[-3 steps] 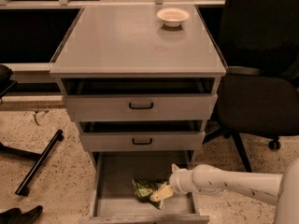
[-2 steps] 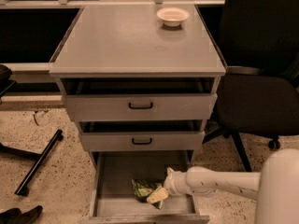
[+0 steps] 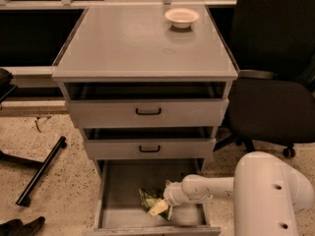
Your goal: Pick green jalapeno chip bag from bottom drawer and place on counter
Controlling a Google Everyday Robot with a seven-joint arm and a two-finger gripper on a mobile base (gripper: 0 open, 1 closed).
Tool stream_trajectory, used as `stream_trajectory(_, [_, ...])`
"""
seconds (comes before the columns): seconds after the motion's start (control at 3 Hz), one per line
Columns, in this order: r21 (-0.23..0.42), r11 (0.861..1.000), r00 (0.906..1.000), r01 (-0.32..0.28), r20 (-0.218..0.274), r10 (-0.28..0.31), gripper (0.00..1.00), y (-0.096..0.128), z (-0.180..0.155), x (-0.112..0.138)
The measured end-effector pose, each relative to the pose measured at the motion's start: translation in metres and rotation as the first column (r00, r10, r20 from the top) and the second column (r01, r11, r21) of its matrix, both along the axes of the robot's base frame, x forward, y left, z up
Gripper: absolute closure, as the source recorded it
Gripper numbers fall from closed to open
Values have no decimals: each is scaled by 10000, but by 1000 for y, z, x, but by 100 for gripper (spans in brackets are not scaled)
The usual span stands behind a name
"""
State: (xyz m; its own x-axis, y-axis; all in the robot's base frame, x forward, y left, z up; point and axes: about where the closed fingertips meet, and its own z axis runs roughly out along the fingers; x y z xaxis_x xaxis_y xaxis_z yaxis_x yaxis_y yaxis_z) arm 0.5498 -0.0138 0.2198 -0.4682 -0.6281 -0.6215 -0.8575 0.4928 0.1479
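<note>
The pale cream gripper (image 3: 158, 208) sits in the grey bottom drawer (image 3: 123, 187) at the green jalapeno chip bag (image 3: 146, 196).

The arm (image 3: 214, 187) is seen as a smooth white tube with a faint gloss under the warm light. It is joined at the lower right to a large, rounded white housing (image 3: 268, 193), on which two small dark round marks (image 3: 274, 186), either screws or holes, are set. A bulbous white wrist (image 3: 179, 193) is fitted at the tube's far end. The tool (image 3: 158, 208), made in a pale cream-yellow, is found low inside the bottom drawer (image 3: 125, 181).
</note>
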Motion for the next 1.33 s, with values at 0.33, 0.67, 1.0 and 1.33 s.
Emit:
stream_trajectory(0.33, [1,10000,10000,0,0,0,0,0,0,0])
stream_trajectory(0.67, [261,9997,9999,-3,-123,6,0,4,-18,2])
stream_trajectory(1.0, [282,9995,9992,-152,-361,162,0,13,-57,8])
stream_trajectory(1.33, [251,9990,9974,-375,-598,390,0,26,-93,12])
